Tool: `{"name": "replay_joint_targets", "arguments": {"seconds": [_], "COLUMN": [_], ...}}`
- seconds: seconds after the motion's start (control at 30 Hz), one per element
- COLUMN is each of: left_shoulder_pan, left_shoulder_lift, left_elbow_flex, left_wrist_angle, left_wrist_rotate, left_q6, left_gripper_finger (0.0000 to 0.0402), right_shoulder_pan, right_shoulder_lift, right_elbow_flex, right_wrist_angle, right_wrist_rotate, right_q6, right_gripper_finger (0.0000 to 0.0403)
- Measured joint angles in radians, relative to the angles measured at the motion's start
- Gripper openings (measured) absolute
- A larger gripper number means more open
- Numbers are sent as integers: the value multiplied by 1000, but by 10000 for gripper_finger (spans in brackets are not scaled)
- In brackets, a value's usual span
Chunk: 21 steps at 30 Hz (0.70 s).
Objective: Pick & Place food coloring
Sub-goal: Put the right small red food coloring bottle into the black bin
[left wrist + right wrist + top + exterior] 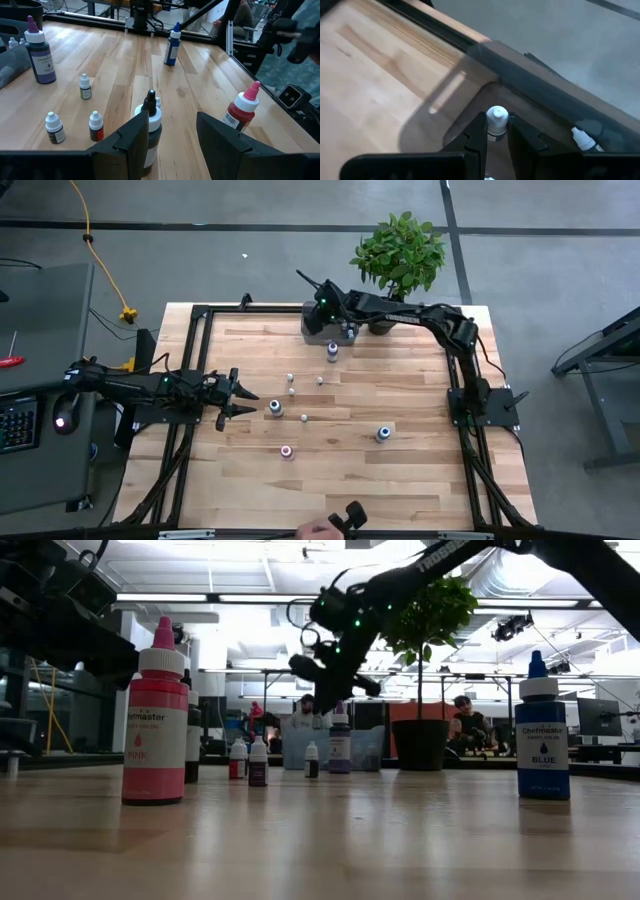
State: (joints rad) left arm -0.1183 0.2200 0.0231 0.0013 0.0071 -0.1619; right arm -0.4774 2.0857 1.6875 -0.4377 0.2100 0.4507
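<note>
Food coloring bottle (496, 120) sits pinched by its cap in our right gripper (496, 131) above the grey tray (545, 85). We judge this narrow hold risks slipping, dropping the bottle outside.

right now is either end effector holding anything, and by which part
The right end effector holds a small white-capped bottle by its cap, over the grey tray. The left end effector is open and holds nothing.

Overhead, table-level, perhaps two wrist close-ups
</note>
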Motion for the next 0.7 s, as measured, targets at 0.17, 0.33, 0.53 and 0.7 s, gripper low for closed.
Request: {"name": "replay_joint_targets", "arguments": {"seconds": [0.17,0.33,0.53,0.7], "left_shoulder_pan": [0,0,0,0], "left_shoulder_lift": [0,0,0,0], "left_elbow_flex": [0,0,0,0], "left_wrist_angle": [0,0,0,0], "left_wrist_rotate": [0,0,0,0], "left_q6": [0,0,0,0], "left_gripper_finger": [163,163,163,163], "right_shoulder_pan": [-14,-28,-45,-55], "right_shoulder_lift": [28,47,56,55], "right_elbow_flex": [0,0,0,0], "right_wrist_angle": [3,-10,-38,-97], "right_wrist_rotate": [5,18,32,61], "right_q6": [21,47,87,101], "right_gripper_finger": [55,55,55,55]}}
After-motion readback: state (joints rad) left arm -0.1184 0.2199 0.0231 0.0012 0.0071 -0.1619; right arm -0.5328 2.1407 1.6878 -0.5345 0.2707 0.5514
